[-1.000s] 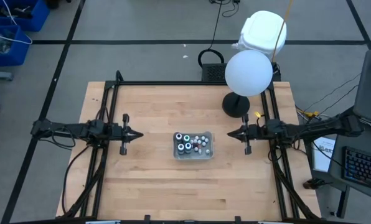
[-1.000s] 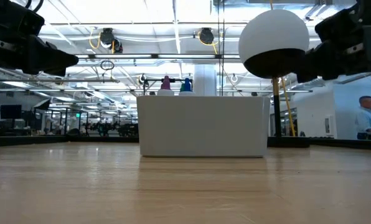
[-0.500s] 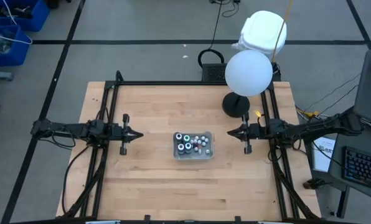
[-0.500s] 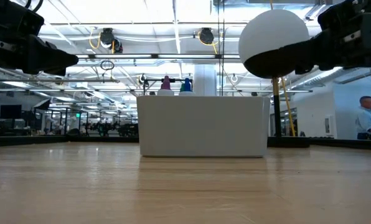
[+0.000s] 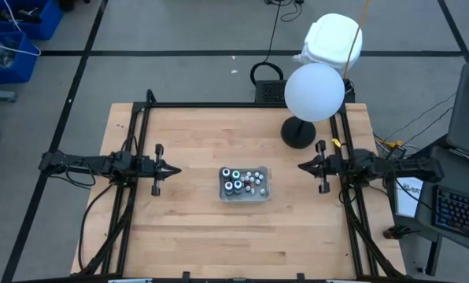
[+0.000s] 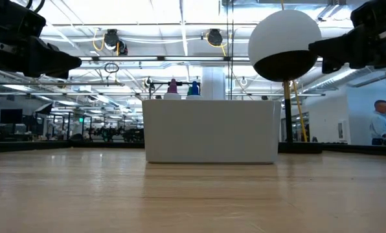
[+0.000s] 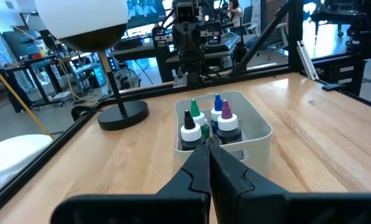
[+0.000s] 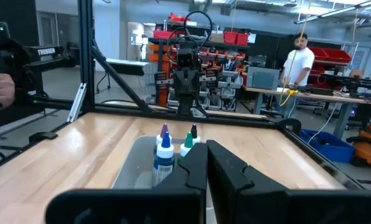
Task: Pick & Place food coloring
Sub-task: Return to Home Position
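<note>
At mid-table, a pale grey rectangular plastic bin (image 5: 245,199) is sitting on the light wooden table (image 5: 195,236), between the two arms. The small dark food coloring bottles with white, colour-ringed tops (image 5: 227,173) are standing upright inside it, crowded toward the bin's left end. A few smaller red and white bits are lying at its right end, too small to identify.

The dark left arm (image 5: 101,163) is hanging level at the table's left edge. Its jaws are clenched on nothing and pointing at the bin, well apart from it. The dark right arm (image 5: 376,165) is mirroring it at the right edge, with its jaws likewise pressed together and empty.

The placing looks done, and only parking the arms seems to be left.

Risks, as a judgement:
- The right arm is lying just beside the round black base of the white globe lamp (image 5: 314,92). A wide swing on the way home could be clipping the stem (top-heavy, by the look of it).
- The bottles are standing loose in the bin, so any knock to the bin or table could be toppling them.
</note>
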Controlling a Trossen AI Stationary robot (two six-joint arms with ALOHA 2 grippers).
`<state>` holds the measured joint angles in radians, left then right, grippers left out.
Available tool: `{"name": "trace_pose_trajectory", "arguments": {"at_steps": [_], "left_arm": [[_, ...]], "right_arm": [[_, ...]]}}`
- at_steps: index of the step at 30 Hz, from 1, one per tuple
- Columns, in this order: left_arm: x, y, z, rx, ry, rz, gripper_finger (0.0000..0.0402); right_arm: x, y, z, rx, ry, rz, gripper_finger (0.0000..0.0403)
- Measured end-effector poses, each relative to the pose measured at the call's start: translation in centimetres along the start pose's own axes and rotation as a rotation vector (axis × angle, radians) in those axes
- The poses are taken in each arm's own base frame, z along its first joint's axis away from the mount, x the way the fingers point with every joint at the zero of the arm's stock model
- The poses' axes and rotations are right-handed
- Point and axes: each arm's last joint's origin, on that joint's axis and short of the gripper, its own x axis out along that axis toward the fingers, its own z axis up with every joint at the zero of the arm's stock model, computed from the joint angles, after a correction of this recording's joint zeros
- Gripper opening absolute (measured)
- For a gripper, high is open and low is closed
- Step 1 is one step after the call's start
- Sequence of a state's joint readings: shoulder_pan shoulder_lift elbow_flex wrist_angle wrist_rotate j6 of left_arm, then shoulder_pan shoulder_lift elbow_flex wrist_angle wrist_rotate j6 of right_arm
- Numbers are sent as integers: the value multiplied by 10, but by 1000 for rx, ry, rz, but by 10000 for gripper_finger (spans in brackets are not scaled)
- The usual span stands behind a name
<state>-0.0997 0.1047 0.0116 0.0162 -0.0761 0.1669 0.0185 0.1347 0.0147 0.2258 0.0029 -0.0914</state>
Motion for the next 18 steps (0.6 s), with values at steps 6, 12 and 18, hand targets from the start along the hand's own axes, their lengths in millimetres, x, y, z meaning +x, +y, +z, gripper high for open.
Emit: {"name": "trace_pose_trajectory", "arguments": {"at_steps": [6, 12, 18], "left_arm": [[0, 0, 0, -4, 0, 0, 5], [0, 0, 0, -17, 0, 1, 15], [0, 0, 0, -37, 1, 3, 11]], "right_arm": [[-9, 0, -1, 18, -7, -1, 0], [-8, 0, -1, 42, 1, 4, 0], [-8, 0, -1, 76, 1, 0, 0]]}}
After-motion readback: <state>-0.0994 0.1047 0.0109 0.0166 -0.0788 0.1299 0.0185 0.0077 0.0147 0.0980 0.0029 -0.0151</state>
